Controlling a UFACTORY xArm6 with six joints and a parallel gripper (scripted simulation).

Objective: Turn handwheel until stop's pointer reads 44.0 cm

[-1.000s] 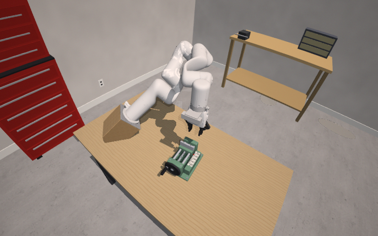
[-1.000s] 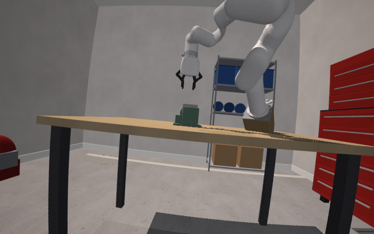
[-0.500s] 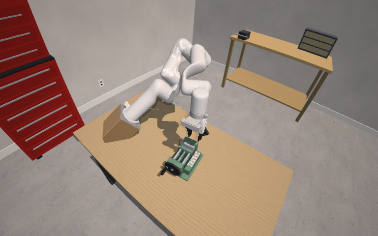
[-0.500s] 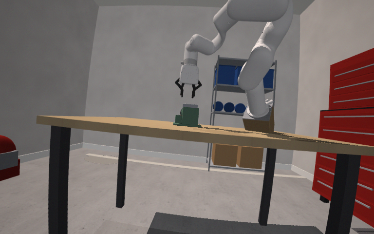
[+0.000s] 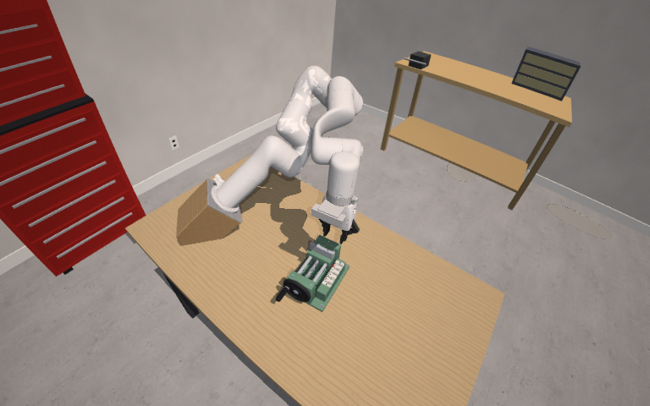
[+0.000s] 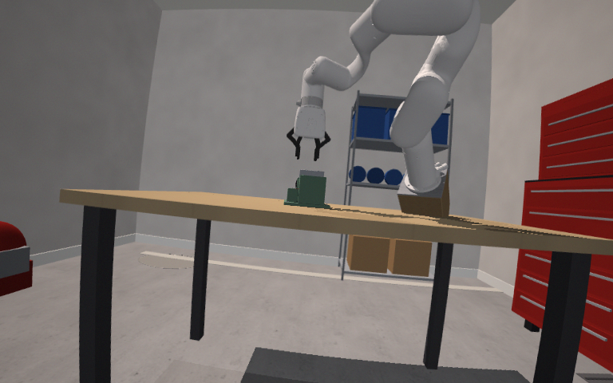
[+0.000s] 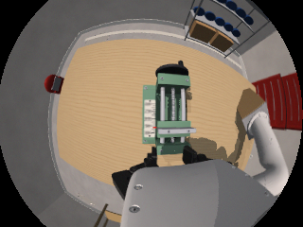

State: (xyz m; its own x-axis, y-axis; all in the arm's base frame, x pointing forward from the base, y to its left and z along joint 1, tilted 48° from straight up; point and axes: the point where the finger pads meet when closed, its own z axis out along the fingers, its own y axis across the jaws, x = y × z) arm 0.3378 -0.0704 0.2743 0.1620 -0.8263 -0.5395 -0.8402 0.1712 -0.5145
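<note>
1. The green screw stage (image 5: 306, 287) (image 6: 311, 190) (image 7: 173, 79) stands on the table (image 5: 407, 310) (image 6: 253, 212) (image 7: 104, 95); from above, its black handwheel (image 5: 296, 290) (image 7: 171, 70) lies at seven o'clock of it.
2. The claw (image 5: 334, 236) (image 6: 306, 159) (image 7: 169, 153) hangs partly open and empty, above the end opposite the handwheel.
3. The red pointer (image 7: 154, 128) is visible; its reading cannot be told.
4. Probably left: reaching the wheel, turning, letting go, moving clear.

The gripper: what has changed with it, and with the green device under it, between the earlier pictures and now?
The gripper has come lower, toward the end of the green device away from the handwheel. Its fingers stand apart, holding nothing; nothing was visibly gripped or released. The device and handwheel look unchanged.
</note>
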